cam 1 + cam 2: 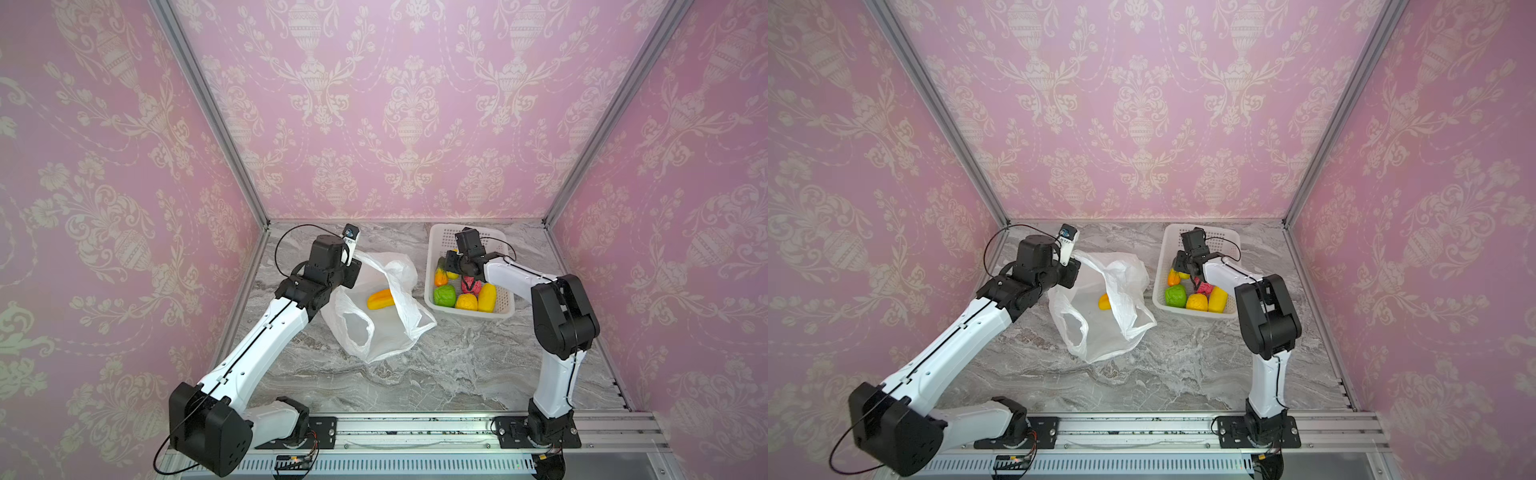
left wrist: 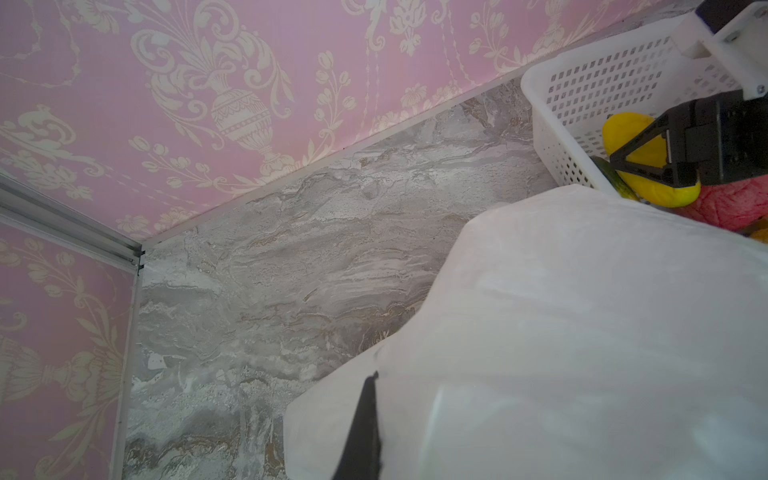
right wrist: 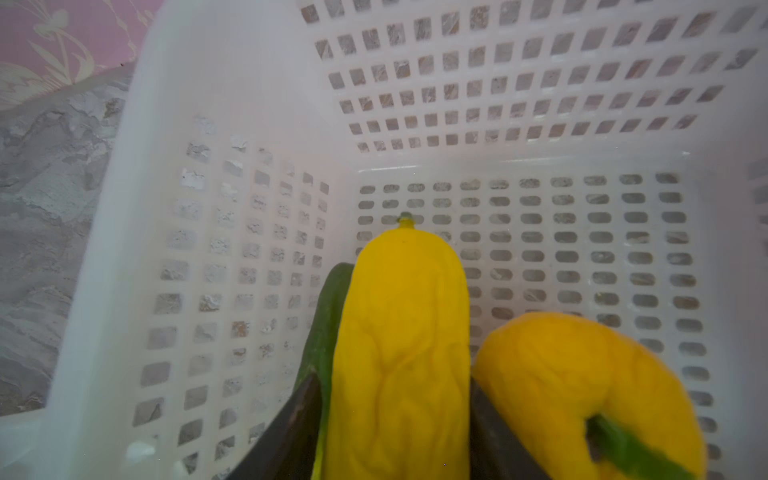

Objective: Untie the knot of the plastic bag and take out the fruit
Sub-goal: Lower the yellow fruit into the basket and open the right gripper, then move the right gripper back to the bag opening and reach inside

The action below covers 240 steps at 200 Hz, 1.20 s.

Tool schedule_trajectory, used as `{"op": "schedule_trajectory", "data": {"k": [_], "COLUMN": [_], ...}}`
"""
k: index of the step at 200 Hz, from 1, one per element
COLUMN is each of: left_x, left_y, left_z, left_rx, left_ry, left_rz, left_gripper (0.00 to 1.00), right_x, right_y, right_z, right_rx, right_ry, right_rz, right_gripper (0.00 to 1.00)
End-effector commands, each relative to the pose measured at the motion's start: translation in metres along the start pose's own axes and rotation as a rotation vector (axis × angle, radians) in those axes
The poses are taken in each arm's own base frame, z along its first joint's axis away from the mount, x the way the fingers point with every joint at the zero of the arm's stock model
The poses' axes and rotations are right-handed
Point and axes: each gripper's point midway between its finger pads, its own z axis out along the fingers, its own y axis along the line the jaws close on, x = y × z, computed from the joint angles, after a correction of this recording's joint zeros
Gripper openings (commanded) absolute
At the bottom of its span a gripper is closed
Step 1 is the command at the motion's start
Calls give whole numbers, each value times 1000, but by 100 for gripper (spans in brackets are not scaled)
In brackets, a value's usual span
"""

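Right pincer (image 3: 392,380) sits in the basket (image 3: 249,104), fingers apart, a long yellow fruit (image 3: 399,332) between them; whether they squeeze it, I cannot tell. More fruit (image 1: 444,296) lies just beside it. Left pincer (image 2: 369,399) is pinched tight on the edge of the open bag (image 1: 386,332), and one orange-yellow fruit (image 1: 380,299) lies in the bag, near it.

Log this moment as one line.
left gripper: shut on bag edge | right gripper: jaws astride yellow fruit in basket, grip unclear | bag: open, one orange fruit inside
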Motion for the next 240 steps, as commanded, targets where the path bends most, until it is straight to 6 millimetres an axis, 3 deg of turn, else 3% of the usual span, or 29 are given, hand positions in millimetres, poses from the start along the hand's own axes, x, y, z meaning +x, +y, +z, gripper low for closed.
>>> {"op": "schedule_trajectory", "data": {"k": [1,35,50,73,76,113,139,182,210,240], "left_x": [-7,-8,-7,-8,-8,-8,-8,-7,-8,-8], "left_y": [3,2,2,2,2,2,2,2,2,2], "left_z": [-8,-8,-8,-8,-8,-7,-8,-8,-8,-8], "left_rx": [7,8,8,8,8,12,11,8,10,8], "left_ry": [-17,-19,-18,-19,-19,-18,-19,-18,-17,-18], "left_rz": [-13,-15,-15,-15,-15,-14,-15,-13,-14,-13], "left_gripper": [4,4,4,4,4,4,4,4,4,4], "right_x": [-1,-6,-9,-20,-10,-13,-1,36,69,108], "right_y": [0,1,4,10,5,18,48,118,165,219], "right_z": [-2,-21,-38,-77,-76,-158,-216,-303,-330,-335], "right_rx": [19,-6,-37,-90,-83,-196,-315,-588,-724,-794], "right_ry": [5,-36,-60,-141,-127,-304,-430,-545,-547,-537], "right_rz": [-7,3,13,26,25,24,-52,-231,-324,-415], "right_gripper": [62,73,75,80,81,91,91,77,70,65]}}
